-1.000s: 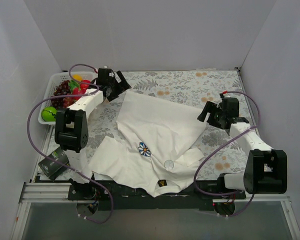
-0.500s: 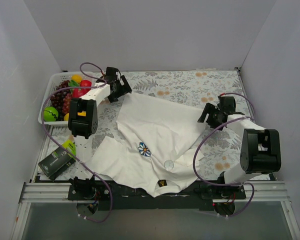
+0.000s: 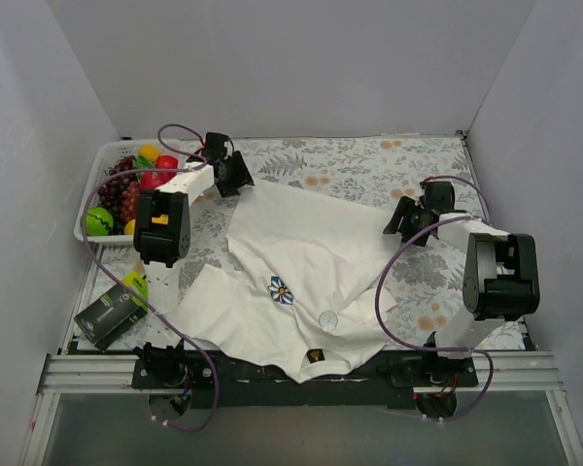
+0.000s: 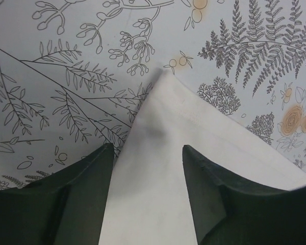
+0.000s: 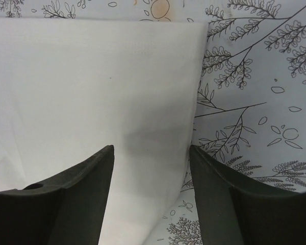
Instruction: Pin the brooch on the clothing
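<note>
Currently left gripper (image 4: 148, 153) and right gripper (image 5: 150, 150) gape over T-shirt (image 3: 311, 243) corners; tugging could slide loose brooch (image 3: 328, 318) off

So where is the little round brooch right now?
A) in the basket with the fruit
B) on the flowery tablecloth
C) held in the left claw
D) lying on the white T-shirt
D: in the top view the brooch lies on the white T-shirt, just down and to the right of its blue flower print.
</note>
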Available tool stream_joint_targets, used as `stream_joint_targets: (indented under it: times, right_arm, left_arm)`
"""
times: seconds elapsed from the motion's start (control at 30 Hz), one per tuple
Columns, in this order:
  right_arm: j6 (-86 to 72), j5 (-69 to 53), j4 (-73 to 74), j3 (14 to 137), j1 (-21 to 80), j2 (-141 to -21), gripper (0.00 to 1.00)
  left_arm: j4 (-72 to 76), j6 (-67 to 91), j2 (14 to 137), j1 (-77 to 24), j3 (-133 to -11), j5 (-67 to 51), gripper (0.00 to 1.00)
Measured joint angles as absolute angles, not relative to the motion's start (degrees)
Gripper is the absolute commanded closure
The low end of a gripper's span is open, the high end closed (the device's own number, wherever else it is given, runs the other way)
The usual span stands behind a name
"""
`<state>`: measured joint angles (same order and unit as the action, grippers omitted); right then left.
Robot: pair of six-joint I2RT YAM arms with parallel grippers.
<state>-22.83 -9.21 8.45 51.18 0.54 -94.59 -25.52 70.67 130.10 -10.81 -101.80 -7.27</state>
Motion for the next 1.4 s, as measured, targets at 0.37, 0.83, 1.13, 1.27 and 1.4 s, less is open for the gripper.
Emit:
stream_joint_targets:
  times: [0.37,0.83,1.13,1.27,1.4]
  right_arm:
    - [-22.13,-12.19,7.7,56.18,3.84,-101.06,0.97]
    - [-21.17,-13.93,14.13,60.47,4.67,-97.47,0.99]
    - [-20.23,-15.88,16.95,72.44,6.02,-82.74,0.99]
    - [-19.92,-16.47,18.57,78.61,6.02,-76.47,0.99]
    - [-19.73,-17.26,20.6,86.41,6.02,-73.03,0.99]
  left_arm:
    - [-23.83,69.82,131.94,-11.38,-101.73,-12.05,1.0]
    - [-25.56,67.79,130.69,-11.86,-101.71,-14.83,1.0]
    - [-25.87,64.86,114.59,-11.97,-101.75,-19.31,1.0]
    - [-23.49,63.88,102.76,-12.12,-101.84,-20.53,1.0]
    - [-19.38,63.29,90.83,-12.23,-101.78,-20.45,1.0]
